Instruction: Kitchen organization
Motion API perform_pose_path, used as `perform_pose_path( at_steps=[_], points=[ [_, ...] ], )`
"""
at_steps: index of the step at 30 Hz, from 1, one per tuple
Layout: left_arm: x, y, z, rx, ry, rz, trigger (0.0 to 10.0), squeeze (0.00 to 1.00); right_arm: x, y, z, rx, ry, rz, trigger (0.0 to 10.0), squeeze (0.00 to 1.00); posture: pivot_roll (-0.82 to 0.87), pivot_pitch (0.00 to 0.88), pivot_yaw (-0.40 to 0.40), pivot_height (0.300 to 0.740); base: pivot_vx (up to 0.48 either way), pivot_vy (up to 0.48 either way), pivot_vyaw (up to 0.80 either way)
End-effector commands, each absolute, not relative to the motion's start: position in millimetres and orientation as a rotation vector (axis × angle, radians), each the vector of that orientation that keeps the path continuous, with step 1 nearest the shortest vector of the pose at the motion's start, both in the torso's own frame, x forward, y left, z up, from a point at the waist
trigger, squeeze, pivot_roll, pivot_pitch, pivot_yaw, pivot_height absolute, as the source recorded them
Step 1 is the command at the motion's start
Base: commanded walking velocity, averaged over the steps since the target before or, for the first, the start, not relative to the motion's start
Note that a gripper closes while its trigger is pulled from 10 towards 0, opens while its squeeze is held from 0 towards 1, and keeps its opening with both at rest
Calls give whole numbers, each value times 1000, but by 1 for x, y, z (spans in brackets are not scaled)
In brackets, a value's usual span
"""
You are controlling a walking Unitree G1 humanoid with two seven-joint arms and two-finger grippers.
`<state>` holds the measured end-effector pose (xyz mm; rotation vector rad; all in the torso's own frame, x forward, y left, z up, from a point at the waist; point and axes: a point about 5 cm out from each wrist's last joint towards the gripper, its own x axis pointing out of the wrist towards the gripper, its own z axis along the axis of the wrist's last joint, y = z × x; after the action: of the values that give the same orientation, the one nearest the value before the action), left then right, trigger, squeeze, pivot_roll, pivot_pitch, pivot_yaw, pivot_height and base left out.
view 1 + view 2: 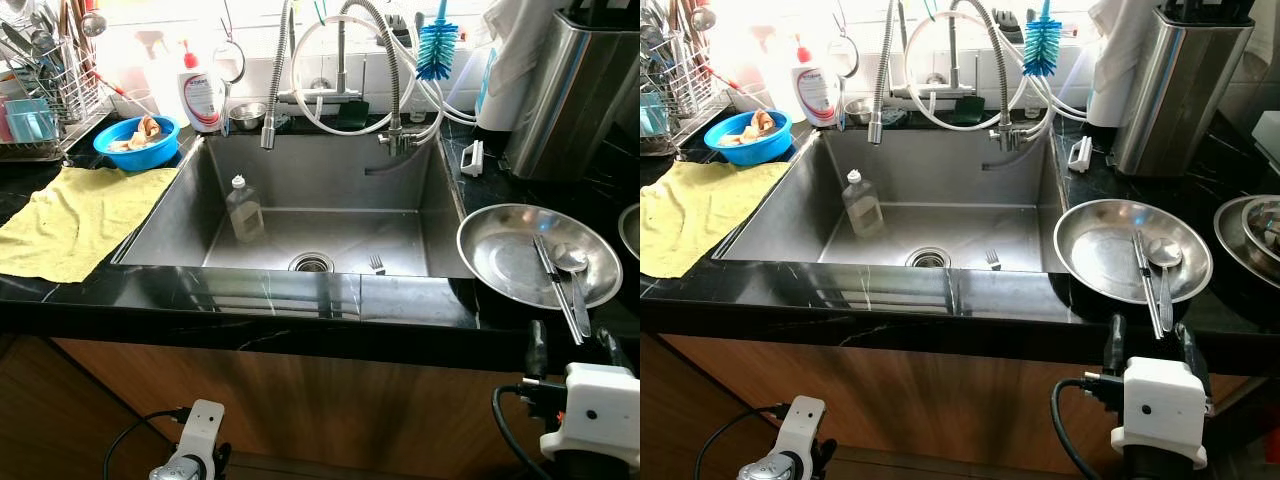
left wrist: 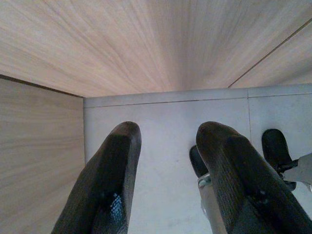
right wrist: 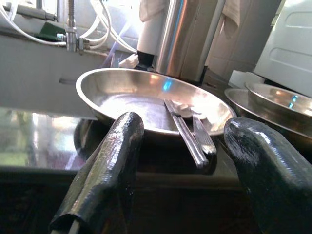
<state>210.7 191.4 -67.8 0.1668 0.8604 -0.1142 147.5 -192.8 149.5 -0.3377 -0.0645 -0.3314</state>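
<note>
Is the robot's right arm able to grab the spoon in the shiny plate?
Probably yes. The right gripper is open, at the counter edge facing the steel plate, and the spoon lies uncovered with its handle over the near rim.

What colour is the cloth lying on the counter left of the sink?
Yellow. The cloth shows best in the left eye view.

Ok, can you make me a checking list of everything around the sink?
Surface: black counter, yellow cloth on its left.
Job's things: steel plate holding spoon and cutlery; fork and bottle in the sink.
Clutter: blue bowl, soap bottle, bottle brush, drying rack.
Grippers: right gripper open, facing the plate; left gripper open, low by the cabinet.
Cables: black cable at right wrist.
Surroundings: wooden cabinet front.
</note>
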Motion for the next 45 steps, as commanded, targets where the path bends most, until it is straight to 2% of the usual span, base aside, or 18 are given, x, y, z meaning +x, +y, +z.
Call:
perform_pose_path(
  at_steps=[1, 2, 17, 18, 19, 22, 23, 24, 27, 28, 29, 45],
  points=[
    [207, 196, -70, 182, 887, -111, 10000, 0, 150, -191, 150, -319, -65, -315, 2549, 0, -235, 0, 74, 740, 0, 0, 0],
    [207, 197, -70, 182, 888, -109, 10000, 0, 152, -190, 150, -317, -66, -302, 0, 0, -236, 0, 74, 740, 0, 0, 0],
    [205, 203, -69, 183, 891, -102, 10000, 0, 158, -188, 154, -302, -85, -277, 0, 0, -235, 0, 76, 740, 0, 0, 0],
    [205, 203, -69, 184, 890, -103, 10000, 0, 157, -188, 153, -307, -79, -280, 7098, 0, -237, 0, 76, 740, 0, 0, 0],
    [205, 202, -69, 184, 890, -105, 10000, 0, 156, -189, 152, -312, -73, -284, 10000, 0, -237, 0, 77, 740, 0, 0, 0],
    [206, 201, -69, 184, 889, -107, 10000, 0, 156, -191, 151, -297, -62, -296, 10000, 0, -238, 0, 77, 740, 0, 0, 0],
    [206, 200, -70, 184, 889, -107, 10000, 0, 156, -191, 151, -294, -60, -297, 10000, 565, -238, 0, 77, 740, 0, 0, 0],
    [206, 200, -69, 184, 889, -108, 10000, 0, 157, -191, 151, -285, -63, -300, 10000, 1000, -238, 0, 75, 740, 0, 0, 0],
    [206, 198, -70, 182, 888, -109, 10000, 0, 159, -192, 146, -273, -20, -314, 10000, 1000, -235, 0, 74, 740, 0, 0, 0],
    [206, 198, -70, 181, 888, -109, 10000, 0, 159, -192, 144, -267, -8, -310, 10000, 882, -235, 0, 74, 740, 0, 0, 0],
    [206, 198, -70, 181, 888, -109, 10000, 0, 160, -192, 143, -274, -1, -309, 10000, 0, -235, 0, 74, 740, 0, 0, 0],
    [207, 199, -69, 186, 885, -109, 10000, 0, 166, -211, 153, -308, -13, -379, 10000, 0, -238, 0, 80, 740, 0, 0, 0]
  ],
)
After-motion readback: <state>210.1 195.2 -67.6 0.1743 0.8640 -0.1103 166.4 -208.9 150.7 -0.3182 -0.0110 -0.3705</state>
